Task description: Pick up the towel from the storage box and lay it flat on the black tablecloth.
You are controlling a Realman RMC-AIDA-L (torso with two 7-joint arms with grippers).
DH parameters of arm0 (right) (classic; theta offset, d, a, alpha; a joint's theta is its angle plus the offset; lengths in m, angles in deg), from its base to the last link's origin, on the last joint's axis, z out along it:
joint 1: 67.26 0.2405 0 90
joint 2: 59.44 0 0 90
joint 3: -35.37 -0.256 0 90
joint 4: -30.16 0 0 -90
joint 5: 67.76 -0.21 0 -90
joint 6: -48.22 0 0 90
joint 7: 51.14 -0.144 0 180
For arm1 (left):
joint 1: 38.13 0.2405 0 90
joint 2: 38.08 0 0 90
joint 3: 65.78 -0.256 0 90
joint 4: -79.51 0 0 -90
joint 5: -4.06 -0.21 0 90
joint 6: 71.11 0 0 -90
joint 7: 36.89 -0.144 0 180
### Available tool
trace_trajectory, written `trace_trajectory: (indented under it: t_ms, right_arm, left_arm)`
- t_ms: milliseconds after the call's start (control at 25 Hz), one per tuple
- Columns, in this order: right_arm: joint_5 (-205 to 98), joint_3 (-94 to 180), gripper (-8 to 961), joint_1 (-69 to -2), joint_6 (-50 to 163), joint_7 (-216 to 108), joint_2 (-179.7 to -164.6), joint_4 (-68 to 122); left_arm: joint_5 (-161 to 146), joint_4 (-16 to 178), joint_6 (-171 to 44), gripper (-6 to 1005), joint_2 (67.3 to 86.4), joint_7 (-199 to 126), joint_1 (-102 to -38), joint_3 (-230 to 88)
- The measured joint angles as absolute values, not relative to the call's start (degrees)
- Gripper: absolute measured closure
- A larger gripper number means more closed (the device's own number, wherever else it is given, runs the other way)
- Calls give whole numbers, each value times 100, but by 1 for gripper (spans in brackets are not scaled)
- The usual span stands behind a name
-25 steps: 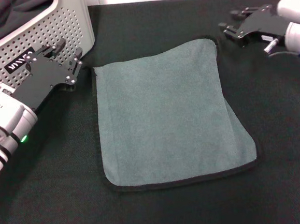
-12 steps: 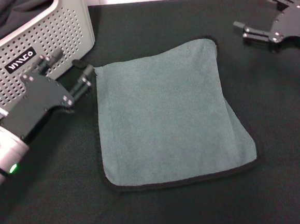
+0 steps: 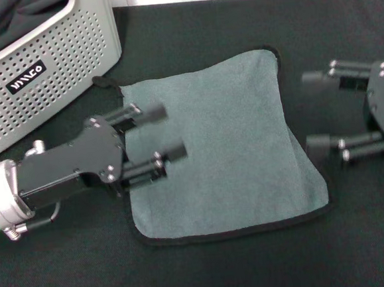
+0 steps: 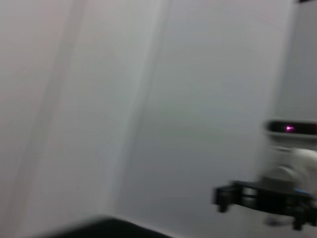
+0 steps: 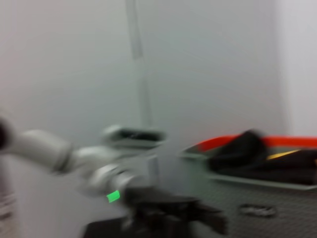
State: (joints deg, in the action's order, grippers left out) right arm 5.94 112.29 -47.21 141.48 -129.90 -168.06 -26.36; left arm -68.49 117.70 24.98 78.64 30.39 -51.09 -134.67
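The towel (image 3: pixel 232 147) lies spread flat, grey-green face up with a dark hem, on the black tablecloth (image 3: pixel 222 267). My left gripper (image 3: pixel 170 131) hovers open above the towel's left part, fingers pointing right, holding nothing. Just off the towel's right edge my right gripper (image 3: pixel 312 110) also stands open and empty, fingers pointing left. The storage box (image 3: pixel 65 47), light grey and perforated with a black label, stands at the back left. The left wrist view catches the right arm's gripper (image 4: pixel 257 198) far off. The left arm (image 5: pixel 99 168) and the storage box (image 5: pixel 257 196) show in the right wrist view.
A plain black bunched cloth (image 3: pixel 15 8) lies inside the box, and the right wrist view shows it (image 5: pixel 247 153) with an orange strip behind. A white wall runs along the back of the table.
Both arms swung toward the towel. The left gripper moved from beside the box to over the towel's left part; the right came from the back right to its right edge. The towel stayed put.
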Motion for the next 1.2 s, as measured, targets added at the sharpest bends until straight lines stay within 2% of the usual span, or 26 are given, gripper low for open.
trace_trajectory:
  t_ms: [80,160,360,1200]
  right_arm:
    - [959,11198,67,-4659,14377,-13269,-16850,-2913]
    - [1387,11157,67,-4655,14432,-13478,-16985,-3302]
    - [2333,10789,67,-4735,14567,-13844,-17447,-4019]
    - [2354,10399,67,-4757,14947,-13749,-17479,-4111]
  left_arm:
    - [-7258,12075,2693,297,7832,3625,-5283,-13465]
    - [-7468,12251,2858,298,7859,3842,-5448,-13443]
    - [-7511,12609,3157,299,7919,3976,-5601,-13476]
    - [-7320,12746,3330,300,7962,3863,-5562,-13419]
